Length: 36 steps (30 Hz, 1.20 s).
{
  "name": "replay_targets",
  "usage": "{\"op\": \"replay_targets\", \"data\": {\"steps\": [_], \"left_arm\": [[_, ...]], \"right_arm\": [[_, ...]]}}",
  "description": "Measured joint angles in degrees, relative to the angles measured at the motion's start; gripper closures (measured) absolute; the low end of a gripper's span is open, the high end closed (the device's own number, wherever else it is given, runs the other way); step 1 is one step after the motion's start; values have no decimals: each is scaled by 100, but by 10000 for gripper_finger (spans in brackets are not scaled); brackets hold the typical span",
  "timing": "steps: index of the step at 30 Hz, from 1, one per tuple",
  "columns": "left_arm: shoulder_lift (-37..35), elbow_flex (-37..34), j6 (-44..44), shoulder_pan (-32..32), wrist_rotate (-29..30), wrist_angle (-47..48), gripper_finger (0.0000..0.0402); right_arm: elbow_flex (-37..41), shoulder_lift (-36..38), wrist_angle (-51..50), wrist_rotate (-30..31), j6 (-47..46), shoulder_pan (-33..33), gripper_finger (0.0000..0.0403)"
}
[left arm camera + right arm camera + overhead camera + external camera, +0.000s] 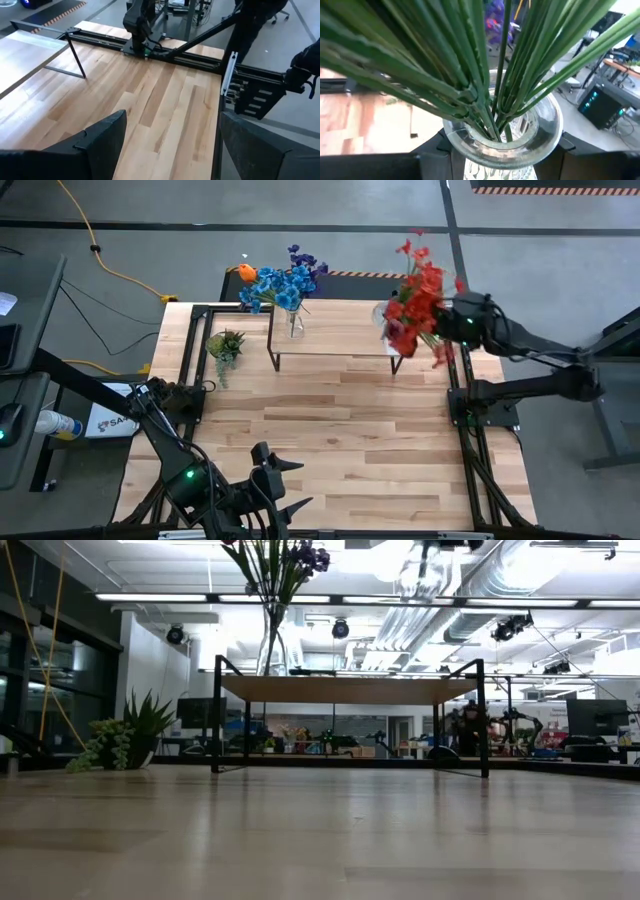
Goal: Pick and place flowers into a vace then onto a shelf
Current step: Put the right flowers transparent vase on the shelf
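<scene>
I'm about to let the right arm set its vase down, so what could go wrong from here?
The right gripper holds the glass vase of red flowers at the shelf's right end, so it may land half off the edge. The tall stems could tip it. The blue flowers' vase already stands on the shelf, so sideways room is limited.

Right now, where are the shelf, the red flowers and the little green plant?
shelf (335, 340), high view, bare board top.
red flowers (420, 300), high view, bloom cluster.
green plant (226, 345), high view, leaves.

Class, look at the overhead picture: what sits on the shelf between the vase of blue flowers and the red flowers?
Nothing: the high view shows bare shelf between the blue flowers and red flowers.
</scene>
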<state>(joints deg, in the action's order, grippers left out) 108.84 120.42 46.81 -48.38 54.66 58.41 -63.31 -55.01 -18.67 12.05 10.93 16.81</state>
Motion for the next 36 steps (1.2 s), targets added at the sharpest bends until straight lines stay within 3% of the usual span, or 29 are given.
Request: {"op": "replay_targets", "data": {"steps": [8,18,36], "left_arm": [[0,0,0,0,-9,4,48],[0,0,0,0,-7,13,48],[0,0,-2,0,-5,15,48]], "right_arm": [[0,-474,325,-1086,-236,1005,248],[0,-759,353,-1759,-320,1546,248],[0,-916,-162,-2191,-468,1815,248]]}}
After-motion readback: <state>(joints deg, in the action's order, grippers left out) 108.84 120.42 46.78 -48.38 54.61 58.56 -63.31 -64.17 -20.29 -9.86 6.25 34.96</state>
